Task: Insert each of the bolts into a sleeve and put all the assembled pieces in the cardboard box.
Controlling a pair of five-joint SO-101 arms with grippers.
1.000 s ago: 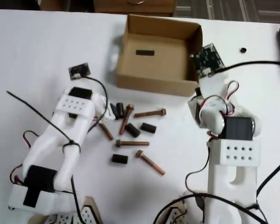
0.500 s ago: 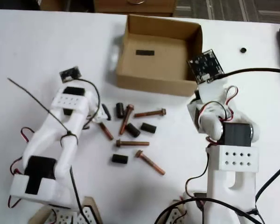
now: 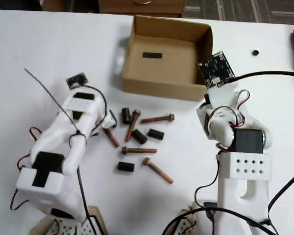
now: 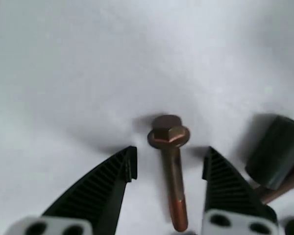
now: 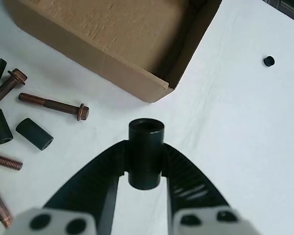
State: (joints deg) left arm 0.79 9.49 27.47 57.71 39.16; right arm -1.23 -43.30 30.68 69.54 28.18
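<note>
Two grasps matter here. The left jaws stand open astride a copper bolt [image 4: 170, 166] that lies flat on the white table [image 4: 63, 73] at the edge of the loose pile, well apart from the cardboard box [image 3: 159, 87]. They should close on the smooth shank just under the hex flange head, leaving the threaded tip free for entry. The shank is round and may roll if pinched off-centre. The right jaws are clamped on a black sleeve [image 5: 145, 152], a matte cylinder with an open round bore. The bore needs to line up with the bolt's axis.
</note>
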